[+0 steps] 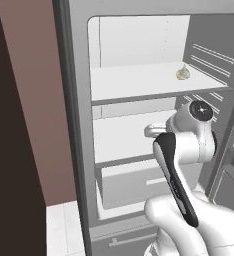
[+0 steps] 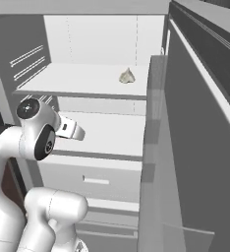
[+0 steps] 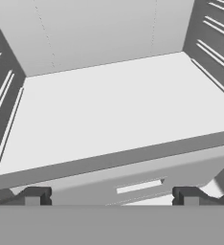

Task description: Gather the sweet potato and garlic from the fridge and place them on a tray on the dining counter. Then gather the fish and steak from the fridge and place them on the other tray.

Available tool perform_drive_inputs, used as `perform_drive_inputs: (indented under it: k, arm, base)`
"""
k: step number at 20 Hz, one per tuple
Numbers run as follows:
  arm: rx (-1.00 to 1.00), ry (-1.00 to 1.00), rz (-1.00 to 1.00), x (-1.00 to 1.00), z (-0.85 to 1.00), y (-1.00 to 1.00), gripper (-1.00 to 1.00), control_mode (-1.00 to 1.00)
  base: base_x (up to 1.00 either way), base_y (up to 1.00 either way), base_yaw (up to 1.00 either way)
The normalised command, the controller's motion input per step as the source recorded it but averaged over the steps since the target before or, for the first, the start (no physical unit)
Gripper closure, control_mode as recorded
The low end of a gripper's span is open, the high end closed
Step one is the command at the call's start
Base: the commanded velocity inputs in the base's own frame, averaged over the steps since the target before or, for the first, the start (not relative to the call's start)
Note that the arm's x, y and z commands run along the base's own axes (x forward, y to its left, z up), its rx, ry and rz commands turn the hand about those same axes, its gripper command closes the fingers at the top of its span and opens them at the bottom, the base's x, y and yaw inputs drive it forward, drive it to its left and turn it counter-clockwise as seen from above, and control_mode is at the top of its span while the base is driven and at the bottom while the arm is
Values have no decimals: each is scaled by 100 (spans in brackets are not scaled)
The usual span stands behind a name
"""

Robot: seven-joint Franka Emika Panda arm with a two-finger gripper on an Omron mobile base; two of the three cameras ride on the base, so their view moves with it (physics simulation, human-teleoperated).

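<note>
The fridge (image 1: 80, 125) stands open before me. A pale garlic bulb (image 1: 183, 73) (image 2: 127, 76) sits on the right side of its upper shelf (image 2: 82, 81). My gripper (image 3: 111, 196) is open and holds nothing. It hangs in front of the bare middle shelf (image 3: 114, 110), one level below the garlic, and its dark fingertips (image 3: 37, 195) stand wide apart. The wrist (image 1: 156, 131) (image 2: 70, 129) reaches toward that shelf's front edge. The sweet potato, fish, steak, both trays and the dining counter are out of view.
A drawer with a slot handle (image 3: 139, 186) lies under the middle shelf. The open fridge door (image 2: 195, 147) rises close on the right. On the left are a dark panel (image 1: 14, 150) and a brown wall (image 1: 44, 100). Ribbed side walls (image 3: 214, 52) flank the shelf.
</note>
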Motion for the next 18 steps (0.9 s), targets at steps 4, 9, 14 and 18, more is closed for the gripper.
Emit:
perform_drive_inputs:
  k: [4,9,14,18]
  arm:
    - [0,4,1,13,-4,-1,-100,-100]
    - [0,-3,1,-2,-5,-20,-100,-100]
    - [-3,-15,-2,-19,53,-38,-100,-100]
    - [-7,-9,-3,0,96,-48,-100,-100]
  base:
    - [39,0,0]
    - [0,0,0]
    - [0,0,0]
    - [0,0,0]
